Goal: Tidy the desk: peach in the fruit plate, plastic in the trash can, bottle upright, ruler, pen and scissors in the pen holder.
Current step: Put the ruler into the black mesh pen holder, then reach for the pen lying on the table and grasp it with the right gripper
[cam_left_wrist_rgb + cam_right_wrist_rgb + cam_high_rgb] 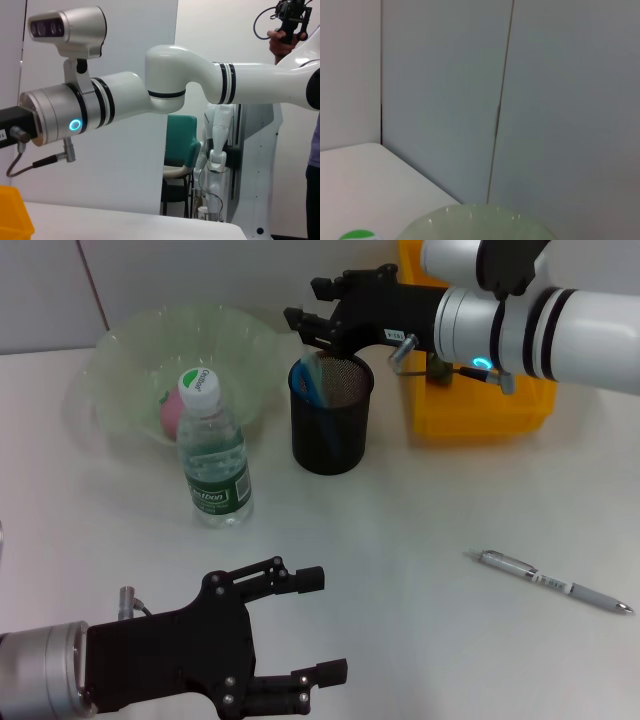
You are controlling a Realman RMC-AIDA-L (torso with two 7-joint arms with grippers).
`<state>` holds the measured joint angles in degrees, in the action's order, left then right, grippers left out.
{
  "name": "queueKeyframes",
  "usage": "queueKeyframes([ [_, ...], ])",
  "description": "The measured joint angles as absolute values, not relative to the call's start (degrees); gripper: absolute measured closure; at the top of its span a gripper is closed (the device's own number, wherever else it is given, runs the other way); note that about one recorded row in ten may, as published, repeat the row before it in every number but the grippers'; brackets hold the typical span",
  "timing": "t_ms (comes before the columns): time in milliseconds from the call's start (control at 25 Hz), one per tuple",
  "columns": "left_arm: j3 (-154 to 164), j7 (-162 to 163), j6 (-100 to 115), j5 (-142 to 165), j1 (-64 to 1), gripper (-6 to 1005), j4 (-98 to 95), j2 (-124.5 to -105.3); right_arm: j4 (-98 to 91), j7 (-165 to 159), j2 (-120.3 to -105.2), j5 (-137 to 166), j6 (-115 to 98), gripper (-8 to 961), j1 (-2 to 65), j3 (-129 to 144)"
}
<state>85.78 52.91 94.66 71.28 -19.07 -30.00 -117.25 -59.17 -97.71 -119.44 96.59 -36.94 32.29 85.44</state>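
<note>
Overhead, right pincer [308,332] above pen holder [331,430], spread unclear, left pincer [322,625] wide.

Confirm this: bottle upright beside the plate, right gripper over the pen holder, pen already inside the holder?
Not quite. The head view shows the pen lying on the table, outside the holder. The bottle is upright beside the plate, and the right gripper is over the holder.

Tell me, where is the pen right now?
In the head view the pen lies flat on the table, on the robot's right side, nearer the robot than the black holder and yellow bin.
</note>
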Motion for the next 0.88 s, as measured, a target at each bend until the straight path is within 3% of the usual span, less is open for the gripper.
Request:
queueKeyframes([
  [360,85.69,52.75,94.68,71.28,-19.07,181,-29.96,-117.24,-62.92,-98.08,-119.33,92.68,-38.21,365,29.63,85.10],
  [720,85.59,52.62,94.90,71.28,-18.65,181,-29.94,-116.65,-84.54,-110.03,-119.04,95.28,-47.48,167,19.70,80.34],
  [880,85.51,52.70,95.02,71.29,-18.35,180,-30.11,-116.07,-92.98,-125.05,-119.05,107.38,-59.57,168,18.65,73.57],
])
